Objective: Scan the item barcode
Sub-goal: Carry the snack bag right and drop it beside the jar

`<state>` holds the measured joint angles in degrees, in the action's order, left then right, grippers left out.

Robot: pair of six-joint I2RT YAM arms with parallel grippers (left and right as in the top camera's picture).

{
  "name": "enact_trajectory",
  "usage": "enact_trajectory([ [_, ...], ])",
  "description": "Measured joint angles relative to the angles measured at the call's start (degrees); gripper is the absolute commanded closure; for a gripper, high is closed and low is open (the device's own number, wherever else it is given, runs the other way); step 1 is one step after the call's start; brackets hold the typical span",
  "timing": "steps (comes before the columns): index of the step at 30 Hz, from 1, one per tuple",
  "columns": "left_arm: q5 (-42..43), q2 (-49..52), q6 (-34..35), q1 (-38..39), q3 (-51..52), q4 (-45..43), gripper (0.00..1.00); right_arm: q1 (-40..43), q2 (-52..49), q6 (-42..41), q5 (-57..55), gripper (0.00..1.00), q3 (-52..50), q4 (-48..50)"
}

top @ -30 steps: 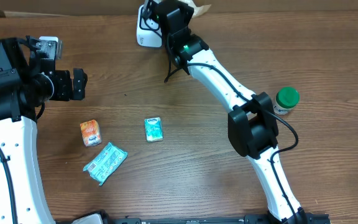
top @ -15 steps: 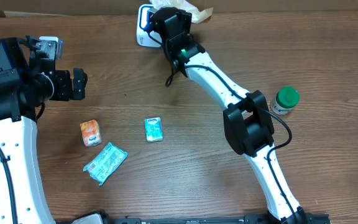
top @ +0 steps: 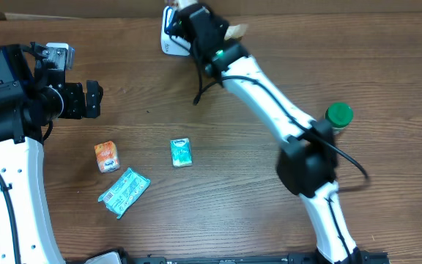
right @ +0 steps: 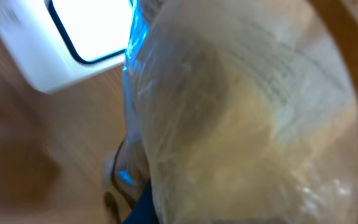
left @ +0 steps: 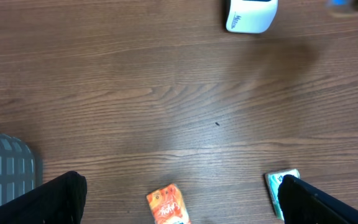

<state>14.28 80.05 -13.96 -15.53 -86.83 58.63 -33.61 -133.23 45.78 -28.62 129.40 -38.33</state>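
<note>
The right gripper (top: 205, 23), clamped on the plastic-wrapped packet (right: 241, 124), is moving it beside the far white scanner (top: 165, 44), likely presenting its barcode; the left gripper (top: 92, 100) waits, jaws spread.

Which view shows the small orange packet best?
Overhead: the small orange packet shows whole and unobstructed. Left wrist view cuts it off at the bottom edge; right wrist view does not show it.

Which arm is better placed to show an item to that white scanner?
The right arm: the right claw is shut on a clear-wrapped packet beside the white scanner; the left claw hangs open, empty, farther away.
</note>
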Motion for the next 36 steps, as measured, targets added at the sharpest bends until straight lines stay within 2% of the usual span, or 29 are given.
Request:
enact_trajectory([
  [5, 0.0, 0.0, 0.0, 0.0, 0.0, 0.0, 0.00, 2.3, 17.0, -23.8, 11.3, 0.96, 0.4, -17.6],
  [9, 0.0, 0.0, 0.0, 0.0, 0.0, 0.0, 0.00, 9.2, 26.3, -40.7, 19.3, 0.96, 1.3, -33.4],
  [11, 0.0, 0.0, 0.0, 0.0, 0.0, 0.0, 0.00, 14.0, 27.1, -47.4, 21.4, 0.96, 1.5, -41.3],
  [15, 0.0, 0.0, 0.0, 0.0, 0.0, 0.0, 0.00, 19.2, 25.1, -53.9, 24.1, 0.96, -1.2, -46.2],
  [18, 0.0, 0.0, 0.0, 0.0, 0.0, 0.0, 0.00, 23.8, 22.7, -59.3, 25.9, 0.96, -7.1, -44.8],
  [24, 0.0, 0.0, 0.0, 0.0, 0.0, 0.0, 0.00, 31.9, 21.1, -70.8, 27.3, 0.96, -22.1, -32.6],
  [26, 0.0, 0.0, 0.0, 0.0, 0.0, 0.0, 0.00, 34.2, 21.1, -74.4, 27.8, 0.89, -26.1, -29.1],
  [29, 0.0, 0.0, 0.0, 0.0, 0.0, 0.0, 0.00, 37.0, 21.1, -78.7, 29.2, 0.65, -32.0, -22.2],
  [36, 0.0, 0.0, 0.0, 0.0, 0.0, 0.0, 0.00, 37.6, 21.1, -81.0, 31.6, 0.43, -35.4, -19.4],
])
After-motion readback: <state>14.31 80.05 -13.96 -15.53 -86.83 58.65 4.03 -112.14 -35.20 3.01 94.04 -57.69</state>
